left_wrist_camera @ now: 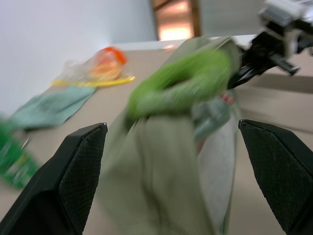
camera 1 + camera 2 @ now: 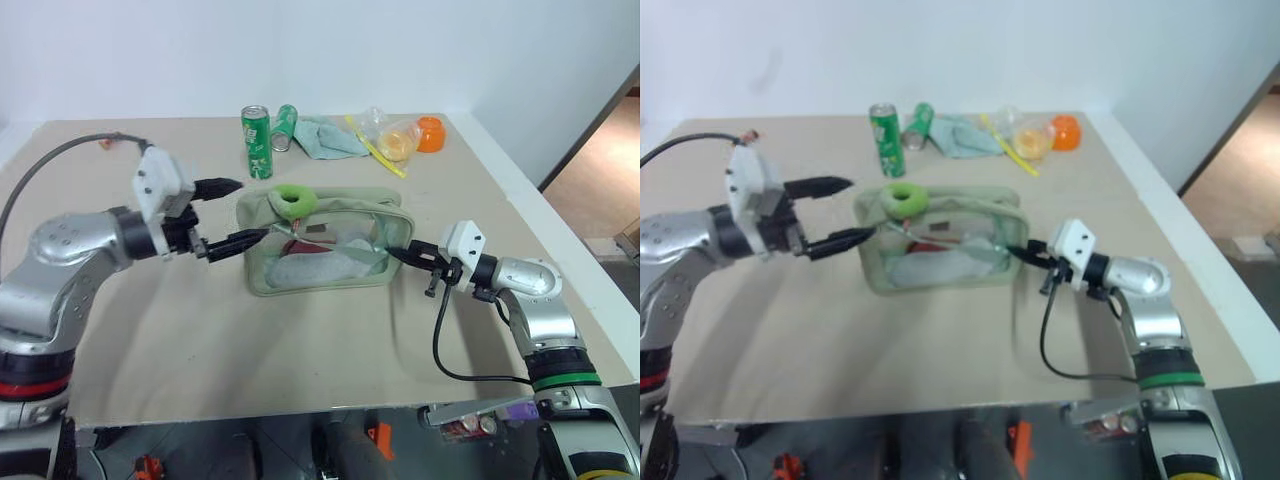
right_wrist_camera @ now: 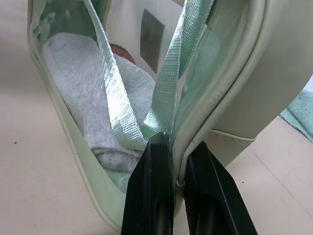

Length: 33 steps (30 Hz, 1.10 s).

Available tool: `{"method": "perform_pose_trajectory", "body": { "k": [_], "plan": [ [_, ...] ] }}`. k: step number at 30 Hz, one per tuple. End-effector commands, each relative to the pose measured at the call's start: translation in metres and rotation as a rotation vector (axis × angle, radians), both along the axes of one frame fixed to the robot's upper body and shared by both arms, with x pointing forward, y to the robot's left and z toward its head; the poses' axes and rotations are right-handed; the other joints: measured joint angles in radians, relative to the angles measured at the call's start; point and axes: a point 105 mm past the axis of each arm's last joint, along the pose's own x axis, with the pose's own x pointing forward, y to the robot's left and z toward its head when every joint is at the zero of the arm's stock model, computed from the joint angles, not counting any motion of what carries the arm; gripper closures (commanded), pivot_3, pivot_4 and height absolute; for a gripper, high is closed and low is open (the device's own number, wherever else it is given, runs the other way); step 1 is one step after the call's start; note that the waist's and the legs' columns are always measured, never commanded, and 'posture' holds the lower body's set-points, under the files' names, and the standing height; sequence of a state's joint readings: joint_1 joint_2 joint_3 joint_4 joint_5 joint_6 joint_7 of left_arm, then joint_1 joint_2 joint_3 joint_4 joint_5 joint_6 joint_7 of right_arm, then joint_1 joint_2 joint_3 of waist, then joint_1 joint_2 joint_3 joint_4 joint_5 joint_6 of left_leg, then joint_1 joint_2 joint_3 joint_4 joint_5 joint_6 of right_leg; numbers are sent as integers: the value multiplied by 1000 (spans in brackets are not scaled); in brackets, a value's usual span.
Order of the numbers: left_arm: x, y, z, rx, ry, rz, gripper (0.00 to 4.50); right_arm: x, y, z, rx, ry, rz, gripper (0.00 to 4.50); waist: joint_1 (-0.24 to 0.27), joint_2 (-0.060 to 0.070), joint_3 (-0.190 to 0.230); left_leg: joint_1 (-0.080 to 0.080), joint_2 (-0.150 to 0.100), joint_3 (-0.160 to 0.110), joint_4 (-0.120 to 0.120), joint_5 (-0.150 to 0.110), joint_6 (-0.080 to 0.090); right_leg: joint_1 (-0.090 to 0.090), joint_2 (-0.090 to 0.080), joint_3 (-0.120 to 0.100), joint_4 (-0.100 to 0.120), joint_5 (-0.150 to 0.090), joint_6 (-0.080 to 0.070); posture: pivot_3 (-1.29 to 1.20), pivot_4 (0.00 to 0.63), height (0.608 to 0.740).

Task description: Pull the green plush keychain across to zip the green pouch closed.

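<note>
The green pouch [image 2: 320,272] lies in the middle of the table, with grey cloth and a red item visible through its clear side. The green plush keychain [image 2: 293,200], a fuzzy lime ring, rests on top of the pouch at its left end. My left gripper [image 2: 247,211] is open just left of that end, one finger above and one finger low beside the pouch, holding nothing. In the left wrist view the keychain [image 1: 181,81] sits ahead between the spread fingers. My right gripper [image 2: 394,253] is shut on the pouch's right end, pinching its edge [image 3: 182,147] beside the straps.
Two green soda cans [image 2: 257,141] stand and lie at the back. Beside them are a teal cloth [image 2: 328,137], a yellow-green stick [image 2: 378,148] and a clear bag with orange things [image 2: 410,135]. The table's right edge [image 2: 540,215] runs close to my right arm.
</note>
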<state>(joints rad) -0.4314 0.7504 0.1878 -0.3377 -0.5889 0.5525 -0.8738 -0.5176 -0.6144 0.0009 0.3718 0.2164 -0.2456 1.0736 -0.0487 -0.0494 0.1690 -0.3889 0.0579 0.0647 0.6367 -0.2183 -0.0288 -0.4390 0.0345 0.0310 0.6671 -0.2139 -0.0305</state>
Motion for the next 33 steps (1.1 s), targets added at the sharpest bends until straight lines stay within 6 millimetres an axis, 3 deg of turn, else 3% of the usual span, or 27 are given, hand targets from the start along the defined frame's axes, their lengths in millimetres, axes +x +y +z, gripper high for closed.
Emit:
{"method": "perform_pose_trajectory", "body": {
  "k": [1,12,15,26,32,33],
  "plan": [
    [-10,2,3,-24,-41,47,27,1,3,9,-9,-37,20,4500,1,0,0,0,0,0,0,0,0,0,0,0,0,0,0,0,150,740],
    [-1,-5,-27,-183,34,143,27,4,6,13,-18,-45,30,4500,1,0,0,1,-2,1,1,0,0,1,0,1,0,2,1,0,150,740],
    [-1,-12,-31,-184,36,124,731,4,6,14,-18,-46,27,4500,1,0,0,1,-1,1,1,0,0,1,1,1,0,2,1,0,150,740],
    [-3,-21,-41,-186,66,96,4473,3,1,13,-22,-49,16,4500,1,0,0,1,-2,1,1,0,0,1,1,2,0,2,1,0,150,740],
    [0,-23,-42,-185,67,98,4473,2,1,10,-9,-9,26,4500,1,0,0,1,-2,2,1,0,0,1,0,2,0,2,1,0,150,740],
    [0,-23,-42,-187,66,98,4497,1,2,10,10,21,31,4107,1,0,0,1,-2,2,1,0,0,1,0,2,0,2,1,0,150,740]
  ]
}}
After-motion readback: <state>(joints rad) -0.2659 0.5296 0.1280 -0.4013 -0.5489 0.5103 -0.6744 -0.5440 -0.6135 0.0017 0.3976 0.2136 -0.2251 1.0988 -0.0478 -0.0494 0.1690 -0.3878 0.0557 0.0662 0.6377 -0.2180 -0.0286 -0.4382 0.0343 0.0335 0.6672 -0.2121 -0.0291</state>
